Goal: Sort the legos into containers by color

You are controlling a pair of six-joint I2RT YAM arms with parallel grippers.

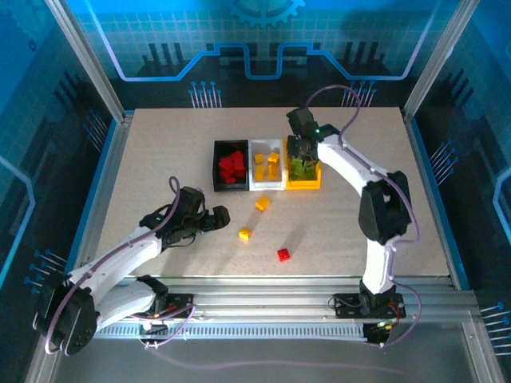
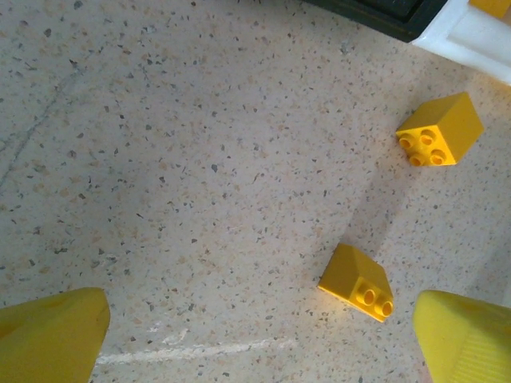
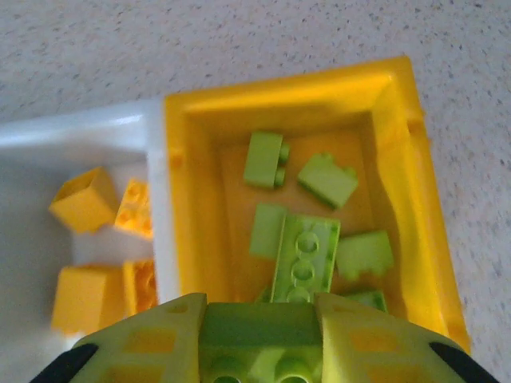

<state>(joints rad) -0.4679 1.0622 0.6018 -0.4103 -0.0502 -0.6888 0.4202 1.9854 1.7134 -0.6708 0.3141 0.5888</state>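
Right gripper clamps a lime lego over the yellow-orange bin, where green legos collect; left gripper gapes, empty.

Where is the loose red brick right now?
In the top view the red brick lies on the table near its front edge, roughly central, just right of and nearer than a yellow brick.

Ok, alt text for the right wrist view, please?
The right gripper clamps a lime green brick between its fingers, poised over the yellow-orange bin, which contains several loose green bricks. To the left, the adjoining white bin holds yellow bricks.
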